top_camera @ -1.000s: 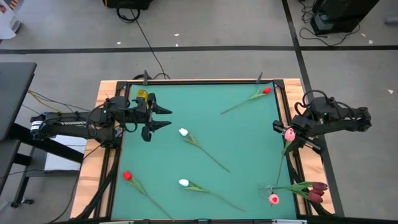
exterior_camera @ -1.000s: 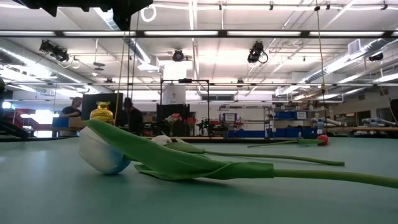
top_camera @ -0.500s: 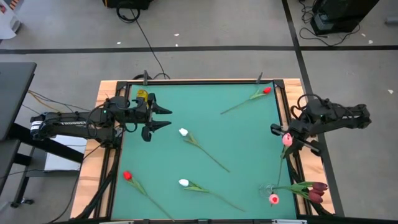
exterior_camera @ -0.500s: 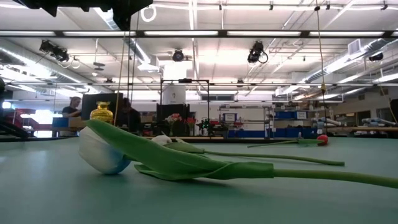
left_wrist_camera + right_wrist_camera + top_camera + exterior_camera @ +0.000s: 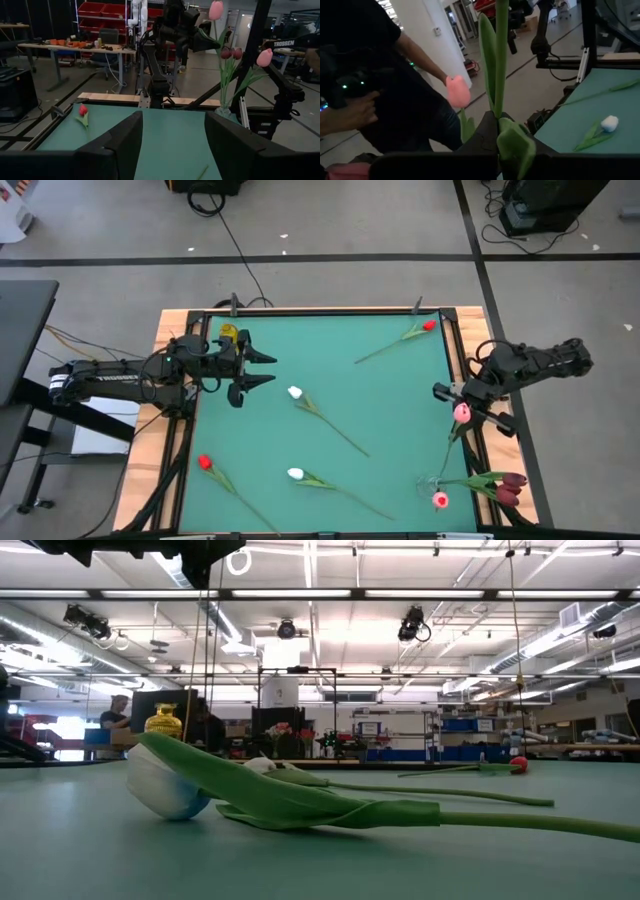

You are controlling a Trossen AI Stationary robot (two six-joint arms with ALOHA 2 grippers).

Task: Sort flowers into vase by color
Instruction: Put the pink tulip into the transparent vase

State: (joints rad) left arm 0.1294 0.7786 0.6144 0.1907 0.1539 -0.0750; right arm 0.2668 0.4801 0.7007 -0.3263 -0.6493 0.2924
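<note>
A pink tulip (image 5: 463,412) rides upright in the right hand (image 5: 462,402), whose fingers are pinched tight on its green stem at the right edge of the frame, just above the clear vase (image 5: 437,486) in the lower right corner of the green counter (image 5: 380,400). That vase already carries another pink flower (image 5: 440,500) and two dark maroon tulips (image 5: 512,486) whose heads hang out past the counter's right border. The job looks a little under halfway done: four flowers lie loose on the counter. A red tulip (image 5: 428,326) sits in the upper right, a white tulip (image 5: 295,392) near the centre, a second white one (image 5: 295,473) low in the middle, and a second red tulip (image 5: 204,462) at the lower left. The small yellow vase (image 5: 229,333) in the upper left appears empty. The left hand (image 5: 262,368) hangs beside it, its fingers spread wide and holding nothing. The right wrist view shows a person (image 5: 375,75) standing on the floor beyond the counter.
</note>
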